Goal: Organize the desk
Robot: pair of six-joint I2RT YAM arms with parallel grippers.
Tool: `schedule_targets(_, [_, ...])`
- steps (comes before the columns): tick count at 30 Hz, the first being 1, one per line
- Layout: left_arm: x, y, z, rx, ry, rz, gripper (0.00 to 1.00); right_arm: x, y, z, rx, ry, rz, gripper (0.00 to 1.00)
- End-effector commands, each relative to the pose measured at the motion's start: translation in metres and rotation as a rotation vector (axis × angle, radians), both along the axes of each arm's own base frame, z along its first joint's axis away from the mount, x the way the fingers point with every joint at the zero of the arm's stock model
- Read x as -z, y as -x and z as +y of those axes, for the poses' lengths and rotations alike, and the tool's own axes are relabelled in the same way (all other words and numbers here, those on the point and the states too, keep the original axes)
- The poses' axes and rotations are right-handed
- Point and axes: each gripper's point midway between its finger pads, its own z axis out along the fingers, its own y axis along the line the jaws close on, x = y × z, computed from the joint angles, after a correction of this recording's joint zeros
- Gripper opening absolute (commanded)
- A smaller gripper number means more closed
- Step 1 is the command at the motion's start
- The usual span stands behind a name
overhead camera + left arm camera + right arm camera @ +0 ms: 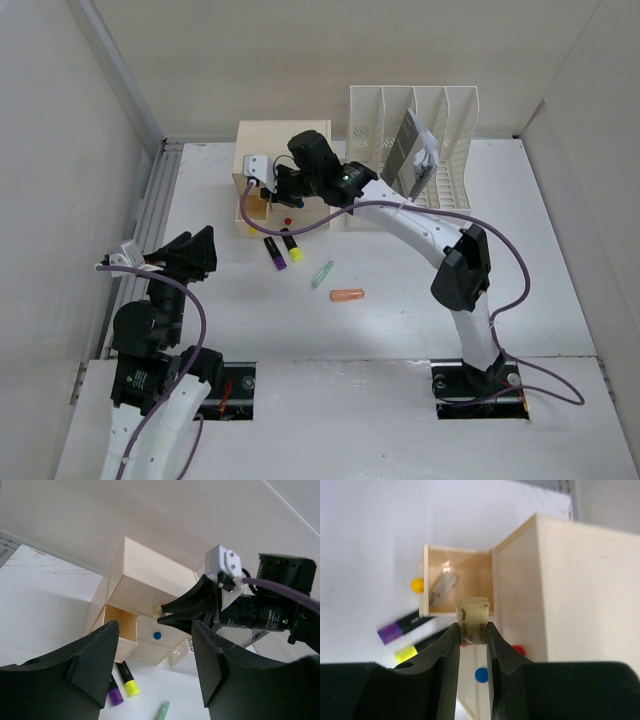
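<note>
The desk [400, 320] is a wide white tabletop. My right gripper [471, 629] is shut on a small cream eraser-like block [473, 611]. It hovers over the cream drawer box [285, 150], just above an open drawer [465, 570] with a yellow knob [417, 585]. A pale flat item [443, 588] lies inside that drawer. The left wrist view shows the same block [158, 611] at the right gripper's tip. My left gripper [155, 672] is open and holds nothing, high at the left of the desk [195, 250], pointing toward the box.
A purple highlighter [271, 253] and a yellow highlighter [292, 248] lie in front of the box, with a green pen [322, 273] and an orange item [347, 296] nearer. A white slotted file rack [450, 120] holding a notebook [412, 150] stands right of the box.
</note>
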Motion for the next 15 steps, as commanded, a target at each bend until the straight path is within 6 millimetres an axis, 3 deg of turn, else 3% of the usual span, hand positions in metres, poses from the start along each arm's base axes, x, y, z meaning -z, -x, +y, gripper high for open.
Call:
schedule_targets(1, [-0.012,0.003,0.002,-0.007,0.013,-0.049,0.57,-0.036,0.010,0.026,-0.024,-0.123,-0.002,0.06])
schedule_targets(3, [-0.012,0.003,0.003,-0.009,0.005,-0.049,0.57,-0.027,0.006,0.031,-0.017,-0.126,0.012,0.06])
schedule_targets(4, [-0.012,0.003,0.003,-0.009,0.005,-0.049,0.57,-0.034,0.004,0.033,-0.014,-0.147,0.004,0.06])
schedule_targets(6, [-0.012,0.003,0.003,-0.009,0.005,-0.049,0.57,-0.025,0.002,0.040,0.003,-0.141,0.009,0.07])
schedule_targets(7, [-0.012,0.003,0.003,-0.009,0.005,-0.049,0.57,-0.032,0.001,0.041,0.009,-0.162,0.012,0.09])
schedule_targets(9, [-0.012,0.003,0.003,-0.009,0.005,-0.049,0.57,-0.018,-0.002,0.046,0.021,-0.155,0.044,0.09])
schedule_targets(10, [-0.012,0.003,0.003,-0.009,0.005,-0.049,0.57,-0.026,-0.003,0.048,0.024,-0.176,0.039,0.09])
schedule_targets(13, [-0.012,0.003,0.003,-0.009,0.005,-0.049,0.57,-0.008,-0.008,0.054,0.062,-0.158,0.057,0.09])
schedule_targets(15, [-0.012,0.003,0.003,-0.009,0.005,-0.049,0.57,-0.009,-0.015,0.055,0.091,-0.171,0.047,0.09])
